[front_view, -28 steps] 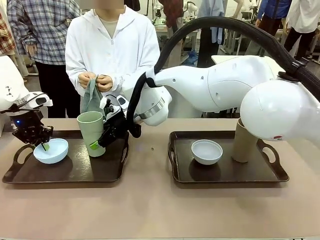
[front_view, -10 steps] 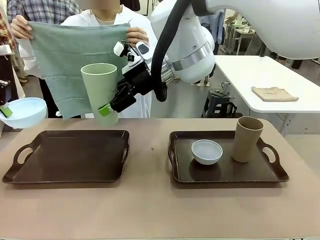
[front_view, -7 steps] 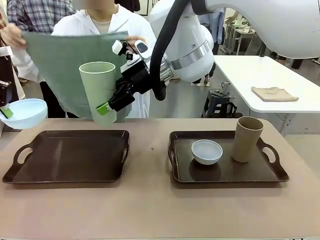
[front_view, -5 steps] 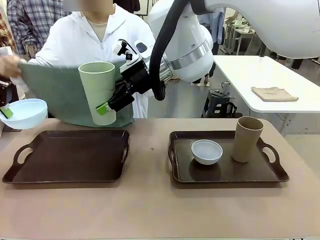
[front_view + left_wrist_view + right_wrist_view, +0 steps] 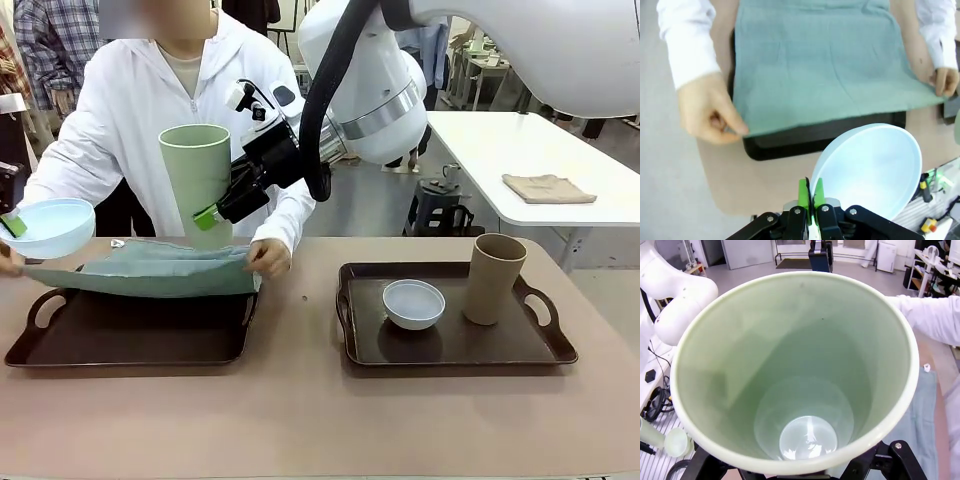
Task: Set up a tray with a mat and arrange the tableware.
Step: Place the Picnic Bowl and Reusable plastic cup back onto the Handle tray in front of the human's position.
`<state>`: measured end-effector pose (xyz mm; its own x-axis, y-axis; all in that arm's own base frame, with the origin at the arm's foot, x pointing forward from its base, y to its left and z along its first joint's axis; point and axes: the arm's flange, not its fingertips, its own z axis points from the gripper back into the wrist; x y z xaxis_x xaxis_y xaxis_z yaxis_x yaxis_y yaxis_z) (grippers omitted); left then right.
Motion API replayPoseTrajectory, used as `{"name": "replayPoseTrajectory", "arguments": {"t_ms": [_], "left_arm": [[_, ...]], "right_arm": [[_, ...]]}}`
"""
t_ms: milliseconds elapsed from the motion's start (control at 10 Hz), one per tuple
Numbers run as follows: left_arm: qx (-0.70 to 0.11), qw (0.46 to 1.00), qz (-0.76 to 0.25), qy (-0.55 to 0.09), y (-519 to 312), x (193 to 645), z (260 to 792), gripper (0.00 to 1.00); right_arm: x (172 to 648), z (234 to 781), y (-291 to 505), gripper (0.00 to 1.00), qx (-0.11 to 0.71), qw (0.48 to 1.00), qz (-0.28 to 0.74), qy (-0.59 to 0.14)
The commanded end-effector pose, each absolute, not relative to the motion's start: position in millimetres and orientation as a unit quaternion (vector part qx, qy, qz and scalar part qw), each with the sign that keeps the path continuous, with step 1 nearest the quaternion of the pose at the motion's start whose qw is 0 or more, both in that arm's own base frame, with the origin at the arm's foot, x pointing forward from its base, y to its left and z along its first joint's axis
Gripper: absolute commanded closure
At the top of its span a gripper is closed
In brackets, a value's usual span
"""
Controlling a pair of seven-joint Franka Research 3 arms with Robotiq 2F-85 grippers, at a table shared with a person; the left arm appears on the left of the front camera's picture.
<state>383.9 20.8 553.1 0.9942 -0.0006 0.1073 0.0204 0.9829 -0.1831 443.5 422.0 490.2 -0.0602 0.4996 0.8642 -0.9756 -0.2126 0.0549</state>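
The left gripper (image 5: 811, 194) pinched the pale blue round bowl (image 5: 870, 167) and the right gripper (image 5: 212, 210) clasped the tall pale green cup (image 5: 196, 175). Both were raised clear of the dark plastic tray (image 5: 140, 340), probably to leave room for the person's grey-green cloth mat (image 5: 150, 268).

Left hand (image 5: 811, 189) — at the far left edge, raised off the tabletop (image 5: 300, 420), green pads (image 5: 803, 192) pinched nearly flat on the rim of the pale blue bowl (image 5: 867, 167). Right arm (image 5: 480, 40) reaches across the middle from upper right, wrist angled down-left. Right hand (image 5: 210, 218) aloft — jaws spread wide around the pale green cup (image 5: 197, 175), gripping low on its wall.
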Motion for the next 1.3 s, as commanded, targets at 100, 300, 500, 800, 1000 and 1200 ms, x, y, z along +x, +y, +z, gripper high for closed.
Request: {"name": "replayPoseTrajectory", "arguments": {"t_ms": [100, 300, 500, 800, 1000, 1200], "left_arm": [[-0.096, 0.994, -0.009, -0.058, 21.6, 385.3, 553.4, 1.0], [-0.096, 0.994, -0.009, -0.058, 21.6, 385.3, 553.4, 1.0], [-0.096, 0.994, -0.009, -0.058, 21.6, 385.3, 553.4, 1.0], [-0.096, 0.994, -0.009, -0.058, 21.6, 385.3, 553.4, 1.0], [-0.096, 0.994, -0.009, -0.058, 21.6, 385.3, 553.4, 1.0], [-0.096, 0.994, -0.009, -0.058, 21.6, 385.3, 553.4, 1.0]], "right_arm": [[442.8, 491.8, 422.5, 0.93, 0.404, 0.555, 0.663, -0.297], [442.8, 491.8, 422.5, 0.93, 0.404, 0.555, 0.663, -0.297], [442.8, 491.8, 422.5, 0.93, 0.404, 0.555, 0.663, -0.297], [442.8, 491.8, 422.5, 0.93, 0.404, 0.555, 0.663, -0.297], [442.8, 491.8, 422.5, 0.93, 0.404, 0.555, 0.663, -0.297], [442.8, 491.8, 422.5, 0.93, 0.404, 0.555, 0.663, -0.297]]}}
